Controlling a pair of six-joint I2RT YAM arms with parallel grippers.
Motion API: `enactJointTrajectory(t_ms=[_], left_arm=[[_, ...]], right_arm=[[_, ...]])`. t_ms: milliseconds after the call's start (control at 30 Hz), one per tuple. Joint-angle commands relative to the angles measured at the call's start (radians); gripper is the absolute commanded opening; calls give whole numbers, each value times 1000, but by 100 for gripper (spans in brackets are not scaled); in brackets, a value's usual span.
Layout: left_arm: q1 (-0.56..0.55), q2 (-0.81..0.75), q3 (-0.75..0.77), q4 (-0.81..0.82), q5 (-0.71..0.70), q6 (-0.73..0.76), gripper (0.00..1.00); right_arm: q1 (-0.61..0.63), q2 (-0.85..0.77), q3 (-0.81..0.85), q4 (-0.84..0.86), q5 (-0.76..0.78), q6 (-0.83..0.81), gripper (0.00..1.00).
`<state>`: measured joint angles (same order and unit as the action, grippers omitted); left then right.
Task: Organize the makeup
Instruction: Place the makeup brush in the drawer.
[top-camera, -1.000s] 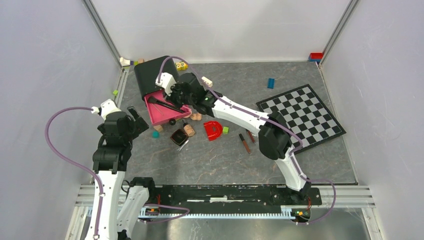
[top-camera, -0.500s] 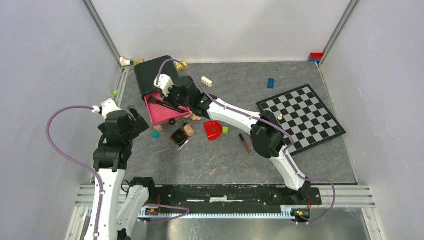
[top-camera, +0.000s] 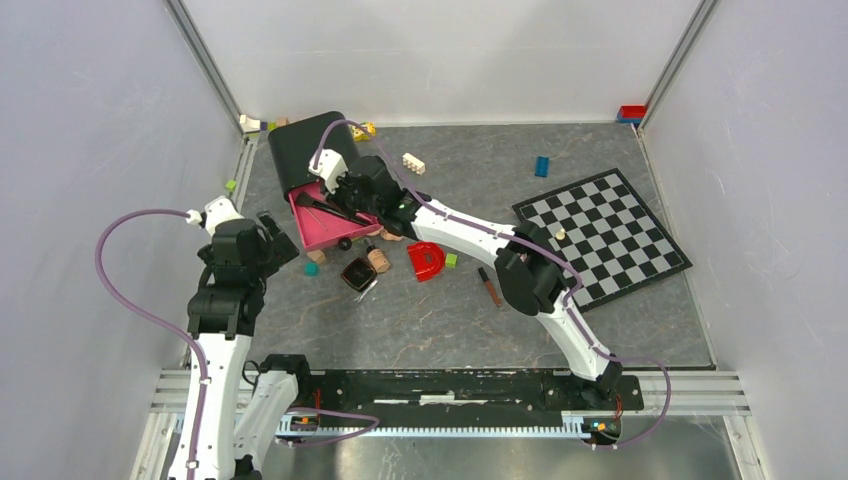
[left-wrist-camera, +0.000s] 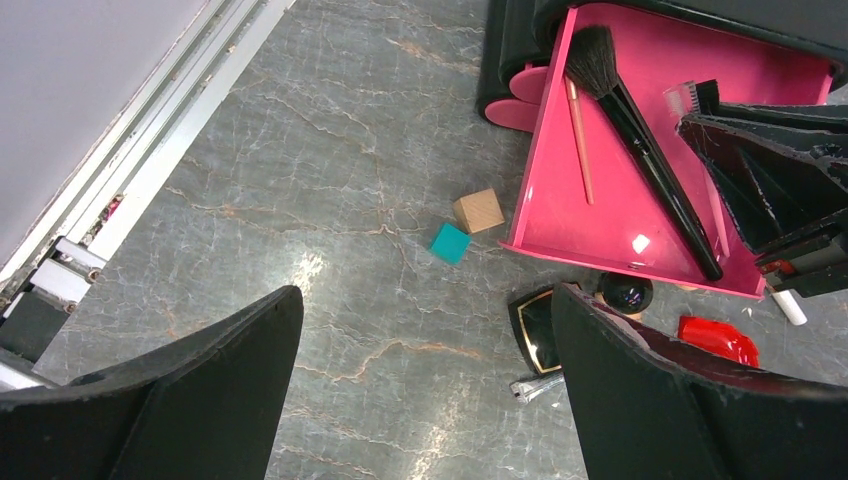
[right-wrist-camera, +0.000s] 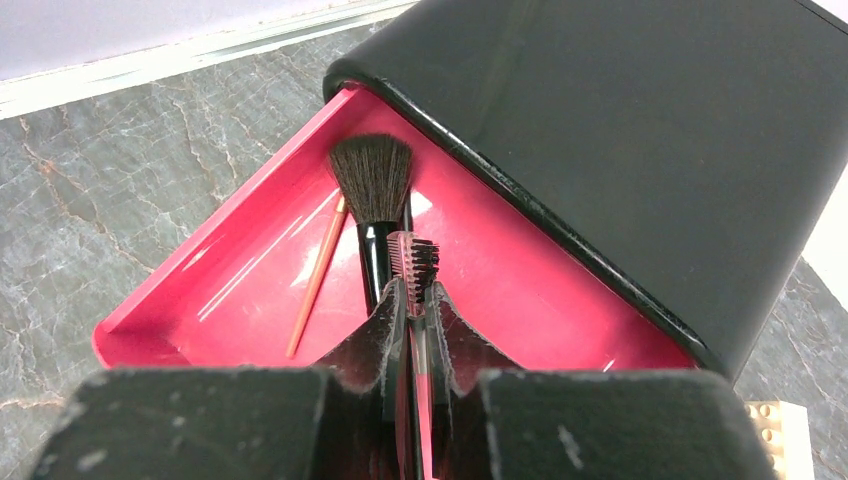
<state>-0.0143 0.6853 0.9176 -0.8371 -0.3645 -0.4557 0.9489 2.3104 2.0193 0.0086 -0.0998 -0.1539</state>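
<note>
A grey marbled worktop (top-camera: 450, 320), seen from above, is carrying scattered makeup and toy pieces. At the far left, the left end effector (top-camera: 272, 234) is hanging above the worktop, released, its two black fingers (left-wrist-camera: 200, 390) standing wide apart. Just past it, a wooden cube (left-wrist-camera: 478, 210) and a teal cube (left-wrist-camera: 450, 242) are lying side by side, close to the outer edge of a pink tray (top-camera: 312, 228). The tray is sticking out of a black case (top-camera: 300, 150) at the back left. Inside the tray, a large black powder brush (left-wrist-camera: 640, 150) is lying diagonally, with a thin pink-orange pencil (left-wrist-camera: 580, 140) beside it. The right end effector (right-wrist-camera: 413, 300) is reaching over the tray from the right, clenched and grasping a slim pink-handled comb wand (right-wrist-camera: 413, 262). The wand's bristled tip is pointing toward the brush's head, and whether it is touching the tray floor cannot be told. In front of the tray, a square black compact (top-camera: 355, 273) is sitting on the worktop, with a peach foundation bottle (top-camera: 379, 259) just beside it. Further right, a red D-shaped piece (top-camera: 427, 260) is lying near a small green cube (top-camera: 451, 260), and a slim dark-red tube (top-camera: 489, 287) is lying alone to their right. At the right, a black-and-white chessboard (top-camera: 600, 235) is lying at an angle.
</note>
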Motion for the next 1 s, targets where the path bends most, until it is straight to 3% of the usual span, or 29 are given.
enactJointTrajectory(t_ms=[0, 533, 967], left_arm=[[7, 9, 24, 9, 1, -13, 100], [8, 14, 23, 12, 12, -11, 100], [8, 16, 23, 12, 15, -9, 100]], right_arm=[[6, 22, 11, 63, 23, -4, 8], [6, 54, 6, 71, 49, -13, 18], [6, -33, -35, 82, 29, -14, 29]])
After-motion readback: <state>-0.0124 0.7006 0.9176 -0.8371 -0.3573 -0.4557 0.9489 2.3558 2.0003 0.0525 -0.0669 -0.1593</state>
